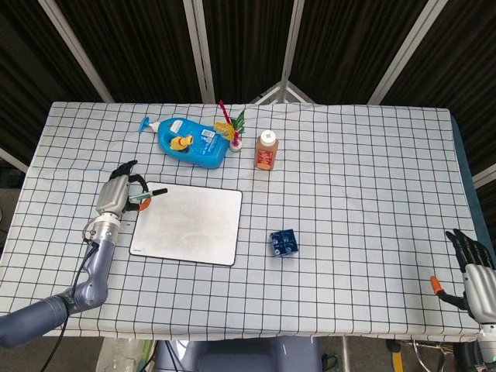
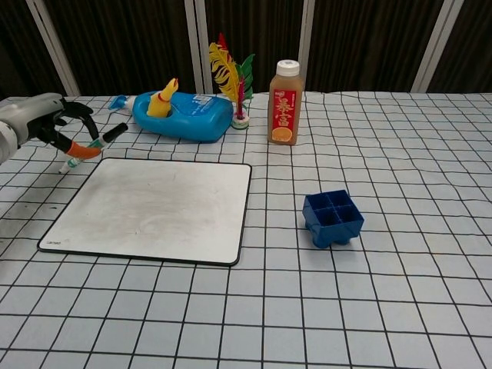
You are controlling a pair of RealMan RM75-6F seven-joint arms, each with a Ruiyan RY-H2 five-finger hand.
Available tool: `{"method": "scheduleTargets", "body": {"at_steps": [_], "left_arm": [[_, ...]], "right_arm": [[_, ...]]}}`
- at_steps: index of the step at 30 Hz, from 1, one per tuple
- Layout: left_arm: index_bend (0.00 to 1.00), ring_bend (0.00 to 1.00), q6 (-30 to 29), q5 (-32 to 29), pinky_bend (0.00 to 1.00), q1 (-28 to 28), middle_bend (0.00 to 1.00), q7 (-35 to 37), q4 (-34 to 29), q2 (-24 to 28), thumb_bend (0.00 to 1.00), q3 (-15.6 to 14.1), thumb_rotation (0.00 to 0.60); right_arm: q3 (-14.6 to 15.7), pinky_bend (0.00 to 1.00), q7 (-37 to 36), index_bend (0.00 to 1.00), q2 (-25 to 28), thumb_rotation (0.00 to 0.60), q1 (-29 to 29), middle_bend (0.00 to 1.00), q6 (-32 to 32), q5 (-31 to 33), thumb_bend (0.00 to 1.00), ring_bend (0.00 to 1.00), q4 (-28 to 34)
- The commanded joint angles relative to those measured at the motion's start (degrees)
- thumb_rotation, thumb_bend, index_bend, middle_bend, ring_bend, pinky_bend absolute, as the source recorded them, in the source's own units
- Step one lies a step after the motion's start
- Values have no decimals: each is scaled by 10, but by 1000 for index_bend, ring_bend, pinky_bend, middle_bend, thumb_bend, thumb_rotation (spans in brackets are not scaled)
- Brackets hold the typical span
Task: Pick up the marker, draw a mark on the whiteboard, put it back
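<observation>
My left hand (image 1: 118, 195) (image 2: 48, 123) holds the marker (image 1: 149, 194) (image 2: 95, 144) lifted off the table, above the far left corner of the whiteboard (image 1: 188, 222) (image 2: 150, 208). The marker is tilted, its black capped end pointing up and to the right. The whiteboard lies flat and looks blank apart from faint smudges. My right hand (image 1: 474, 271) is held above the near right corner of the table, fingers apart, holding nothing; the chest view does not show it.
A blue detergent bottle (image 1: 190, 141) (image 2: 181, 114), a feathered toy (image 2: 228, 79) and an orange drink bottle (image 1: 266, 150) (image 2: 285, 93) stand behind the board. A small blue compartment box (image 1: 284, 242) (image 2: 332, 217) sits to the board's right.
</observation>
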State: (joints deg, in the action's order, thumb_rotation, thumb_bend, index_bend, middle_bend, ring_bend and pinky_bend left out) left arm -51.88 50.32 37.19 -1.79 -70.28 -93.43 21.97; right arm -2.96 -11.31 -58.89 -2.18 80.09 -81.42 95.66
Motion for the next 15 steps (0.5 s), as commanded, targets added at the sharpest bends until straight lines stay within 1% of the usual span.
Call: {"method": "scheduleTargets", "body": {"at_steps": [1, 6, 9, 15], "left_arm": [[658, 0, 13, 16, 0, -20, 70, 121, -81, 13, 548, 45, 600], [674, 0, 34, 53, 0, -26, 94, 202, -110, 6, 547, 41, 600], [678, 0, 46, 74, 0, -23, 99, 231, -105, -4, 547, 32, 600], [689, 0, 44, 128, 0, -17, 112, 287, -86, -34, 547, 15, 600]], "right_arm": [[0, 0, 0, 0, 0, 600, 0, 0, 0, 0, 354, 0, 0], [-1, 0, -1, 0, 0, 600, 0, 0, -1, 1, 354, 0, -1], [-1, 0, -2, 0, 0, 600, 0, 0, -1, 1, 354, 0, -2], [-1, 0, -3, 0, 0, 600, 0, 0, -2, 2, 353, 0, -3]]}}
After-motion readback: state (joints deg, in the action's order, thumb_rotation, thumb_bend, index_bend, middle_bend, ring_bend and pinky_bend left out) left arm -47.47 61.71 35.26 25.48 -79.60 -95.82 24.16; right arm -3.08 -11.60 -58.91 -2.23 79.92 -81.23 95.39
